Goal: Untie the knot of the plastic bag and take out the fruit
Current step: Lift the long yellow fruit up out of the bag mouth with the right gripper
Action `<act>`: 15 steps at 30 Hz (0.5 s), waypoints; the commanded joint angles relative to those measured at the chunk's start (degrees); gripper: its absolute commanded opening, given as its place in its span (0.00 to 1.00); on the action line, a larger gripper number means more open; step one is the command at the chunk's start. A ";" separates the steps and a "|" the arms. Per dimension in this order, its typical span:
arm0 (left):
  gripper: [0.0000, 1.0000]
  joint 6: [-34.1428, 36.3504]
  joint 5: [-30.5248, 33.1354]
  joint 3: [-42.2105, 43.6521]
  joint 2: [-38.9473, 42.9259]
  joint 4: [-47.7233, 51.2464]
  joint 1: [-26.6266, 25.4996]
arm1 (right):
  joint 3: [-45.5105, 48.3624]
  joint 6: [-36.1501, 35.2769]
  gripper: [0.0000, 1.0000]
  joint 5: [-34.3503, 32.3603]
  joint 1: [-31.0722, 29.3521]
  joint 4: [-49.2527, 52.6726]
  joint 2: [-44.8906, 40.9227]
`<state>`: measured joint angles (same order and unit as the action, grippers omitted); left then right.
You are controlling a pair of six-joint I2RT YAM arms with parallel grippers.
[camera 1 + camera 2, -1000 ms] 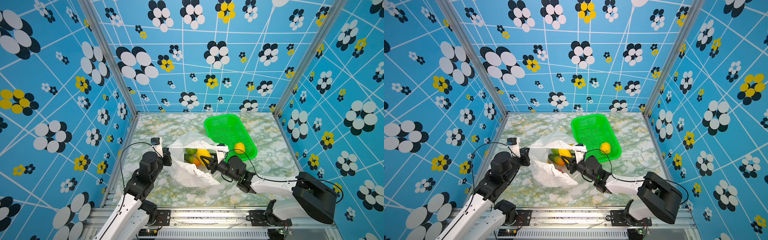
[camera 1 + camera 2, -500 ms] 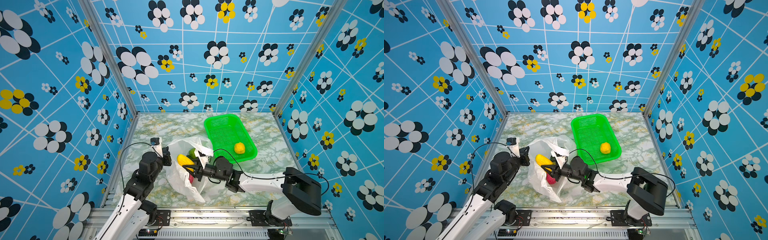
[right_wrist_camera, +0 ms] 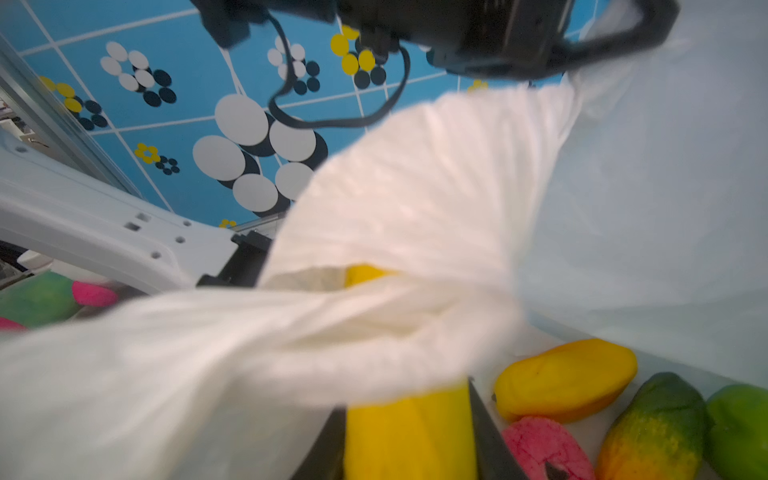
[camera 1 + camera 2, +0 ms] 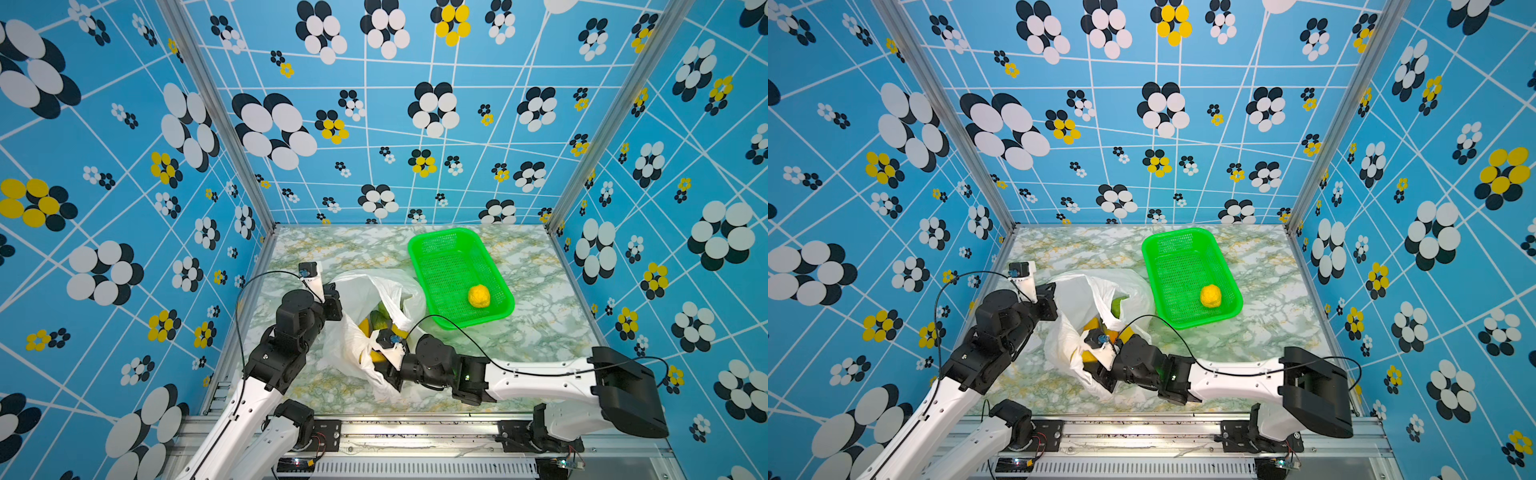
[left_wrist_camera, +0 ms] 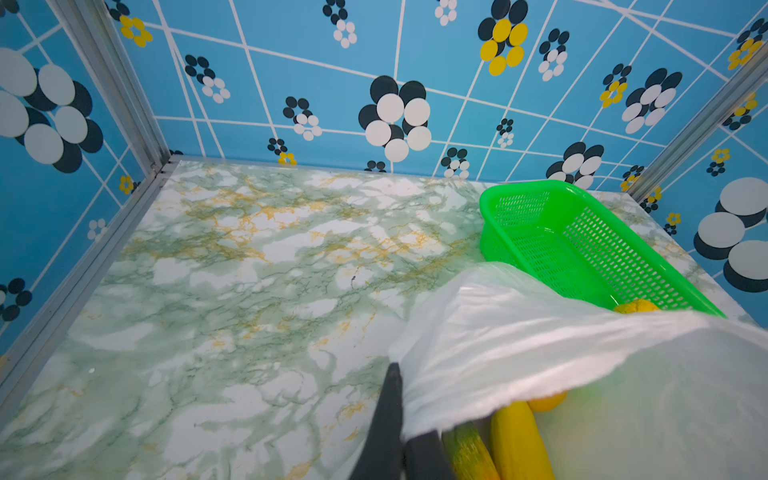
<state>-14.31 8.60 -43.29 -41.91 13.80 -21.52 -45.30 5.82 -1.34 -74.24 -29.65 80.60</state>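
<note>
While the L gripper [image 5: 407, 419] pinches the rim of the white plastic bag [image 4: 365, 291], the R gripper [image 3: 407, 399] is inside it w/ jaws clamped on both sides of a long yellow fruit [image 3: 409, 444]. Bag lies open on the marble table [image 4: 540, 332] just beside the green mesh basket [image 4: 449, 266], which holds one round yellow fruit [image 4: 478, 296]; a pink piece [image 3: 544, 449] & a green-orange long one [image 3: 656, 432] sit in the bag.
</note>
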 commanded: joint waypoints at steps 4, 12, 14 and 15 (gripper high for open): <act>0.00 10.32 0.95 -9.90 -6.65 1.67 -0.61 | -3.60 -5.04 0.35 -17.34 0.37 6.92 -4.04; 0.00 16.07 -3.69 -30.09 -24.61 0.19 7.82 | -18.49 3.70 0.29 -18.03 6.18 6.72 16.92; 0.00 16.23 -5.95 -36.34 -27.91 2.35 10.16 | -24.64 5.52 0.29 -14.97 8.34 7.96 21.28; 0.00 16.61 -6.09 -38.74 -28.71 2.59 10.73 | -28.48 5.05 0.28 -14.04 8.85 9.32 23.65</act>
<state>-0.14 5.32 -75.83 -69.56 15.97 -12.80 -66.30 7.25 -18.00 -67.66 -22.28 101.23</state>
